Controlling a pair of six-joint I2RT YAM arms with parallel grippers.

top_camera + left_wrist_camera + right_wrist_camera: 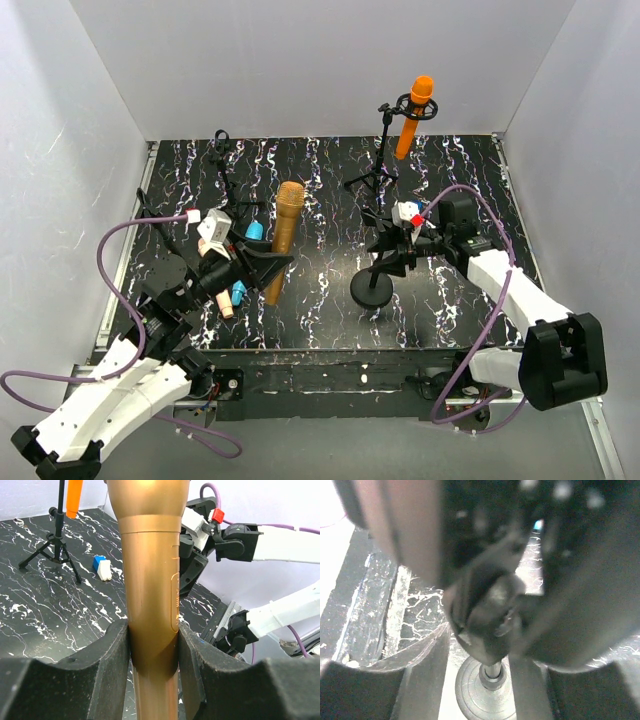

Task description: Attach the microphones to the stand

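Black, white-veined tabletop (330,210) boxed in by plain white walls (300,60). Near left: left gripper (276,262) clamped on the gold-bronze microphone (288,212), foam pads (112,670) pressed to both sides of the lower handle, head end toward the far wall. Under that arm, lying flat: light blue microphone (254,231) and, just beside it on the left, pale pink-beige microphone (225,305), both partly hidden. Far right of centre: orange microphone (415,118) seated in the clip of a tripod stand (378,165), head up, tilted. Near that tripod in the left wrist view, a small blue-and-white block (101,568). Right of centre: round-base stand (372,290), with the right gripper (392,252) up at its top, fingers (420,680) either side of the post; too blurred to tell whether gripping or loose.
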